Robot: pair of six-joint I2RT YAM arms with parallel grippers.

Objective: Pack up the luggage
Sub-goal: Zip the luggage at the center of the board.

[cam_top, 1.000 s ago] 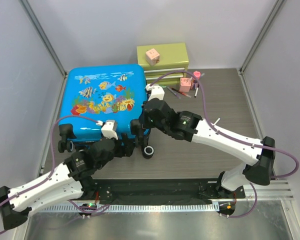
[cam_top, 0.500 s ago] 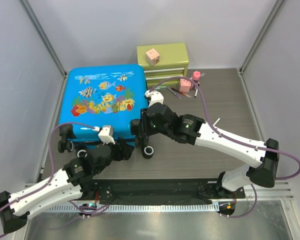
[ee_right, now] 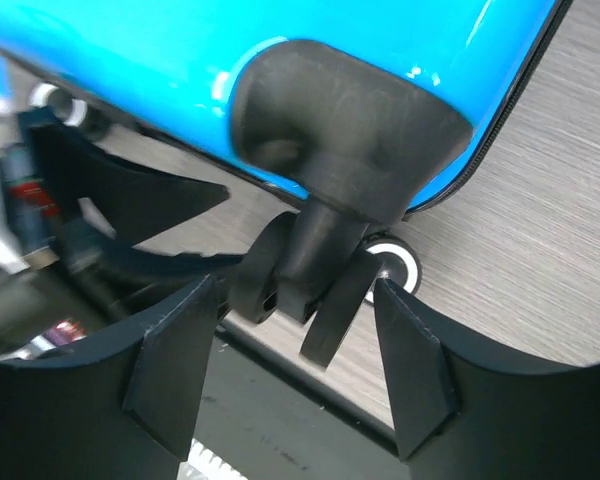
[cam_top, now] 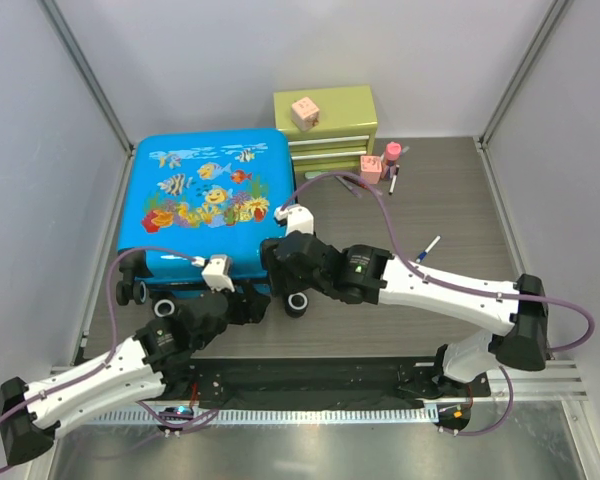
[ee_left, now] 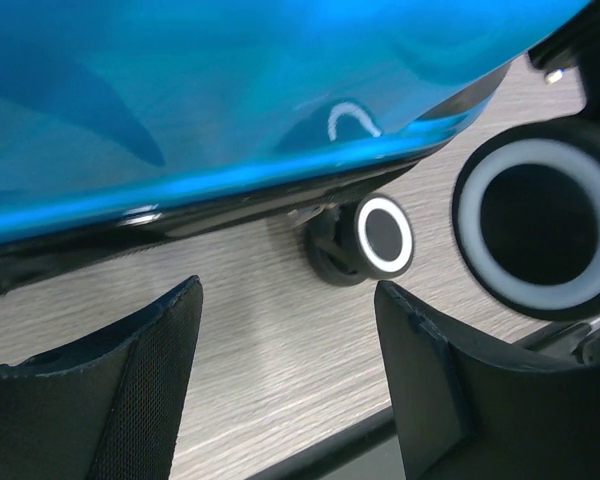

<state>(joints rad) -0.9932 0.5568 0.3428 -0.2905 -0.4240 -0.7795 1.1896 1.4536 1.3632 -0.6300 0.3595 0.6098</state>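
The luggage has a glossy, smooth hard shell that catches highlights; its wheel is matt black plastic with a pale smooth ring. The table shows matt wood grain. The fingers of the left pincer look matt black, finely mesh-textured

The left arm lies low and stretched out, running from its base at 7 o'clock in the top view toward 2 o'clock. At its end, the left gripper holds its jaws wide apart. The right arm reaches from 4 o'clock toward 10 o'clock, and the right gripper, jaws spread wide too, sits near the left gripper, at its 1 o'clock.
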